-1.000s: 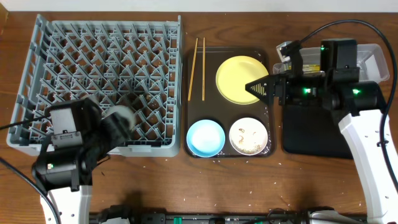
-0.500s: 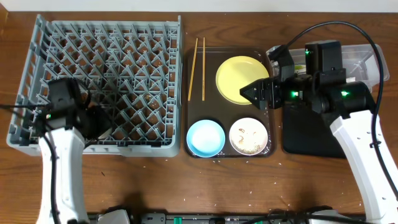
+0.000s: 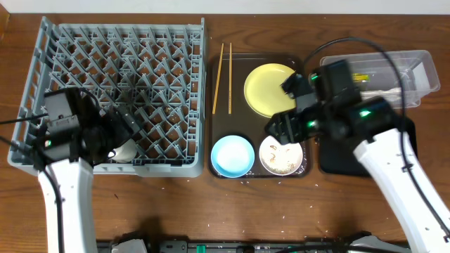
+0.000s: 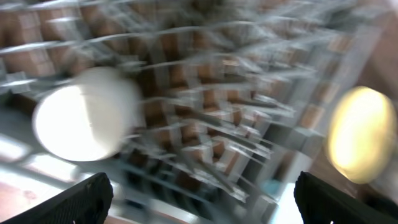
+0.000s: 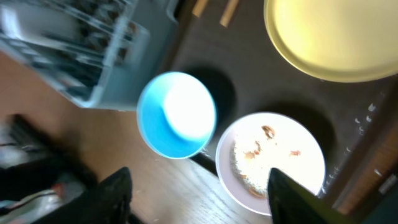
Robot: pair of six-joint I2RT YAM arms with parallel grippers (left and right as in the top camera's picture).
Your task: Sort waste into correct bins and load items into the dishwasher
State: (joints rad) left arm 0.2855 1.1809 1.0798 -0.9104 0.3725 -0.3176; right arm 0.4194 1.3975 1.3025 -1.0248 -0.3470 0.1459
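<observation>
Crumbs (image 5: 258, 152) are seen in the white bowl (image 5: 305, 155), lying directly under the spread right fingers (image 5: 292, 199). The left fingers (image 4: 93, 196), also spread, are found well apart.

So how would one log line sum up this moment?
left pincer open near white cup in dish rack | right pincer open above white bowl holding crumbs

Overhead: high, facing straight down, whole tabletop (image 3: 176, 211) in frame.
Left wrist: close over dish rack (image 4: 217, 124), blurred.
Right wrist: low, facing down.
Shared, overhead and right wrist: blue bowl (image 5: 177, 115), white bowl (image 5: 270, 162), yellow plate (image 5: 329, 37).
</observation>
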